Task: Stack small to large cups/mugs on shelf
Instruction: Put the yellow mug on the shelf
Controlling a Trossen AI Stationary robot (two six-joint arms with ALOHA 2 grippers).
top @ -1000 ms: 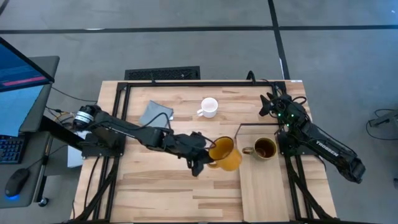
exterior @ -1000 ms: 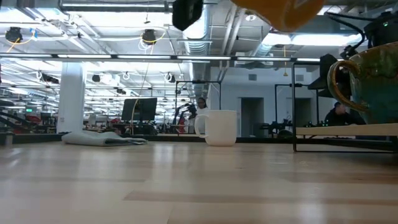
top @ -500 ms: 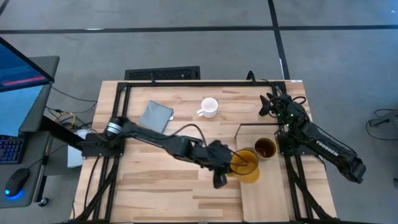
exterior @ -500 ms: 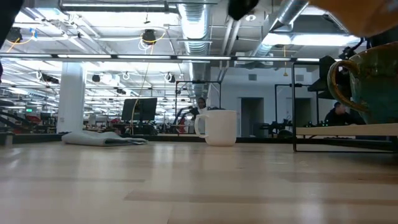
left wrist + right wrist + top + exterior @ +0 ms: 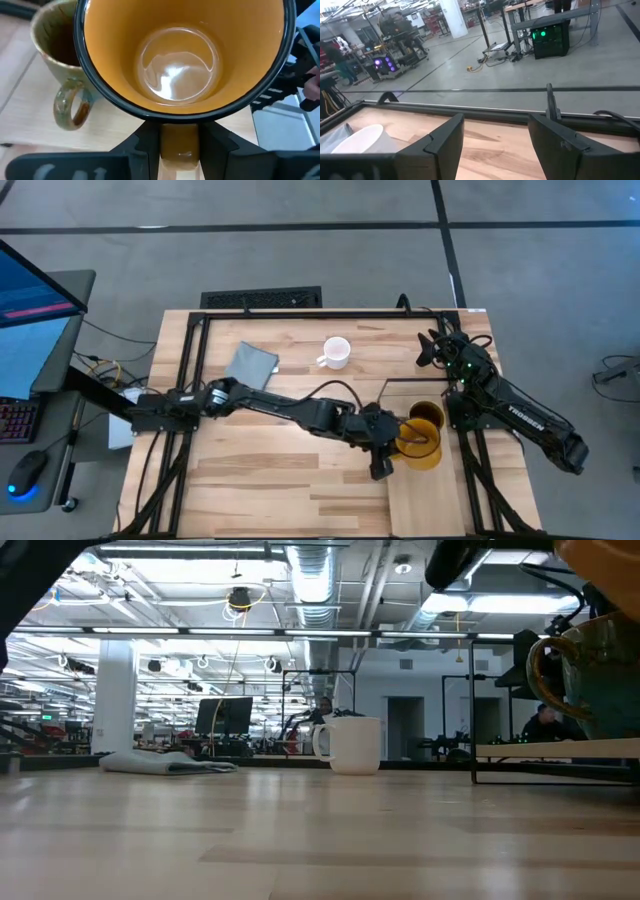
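Left gripper (image 5: pixel 385 442) clamped on the yellow mug's (image 5: pixel 423 444) handle, mug held upright above the shelf (image 5: pixel 425 485), just beside and partly over the brown mug (image 5: pixel 52 47) standing there. White mug (image 5: pixel 335 352) and cloth (image 5: pixel 249 365) well apart on the table (image 5: pixel 270 470). Right gripper (image 5: pixel 495 145) parked at the far edge, fingers partly open.

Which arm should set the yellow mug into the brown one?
Left: the left gripper already holds the yellow mug by its handle, over the brown mug. The right gripper waits open at the table's far edge.
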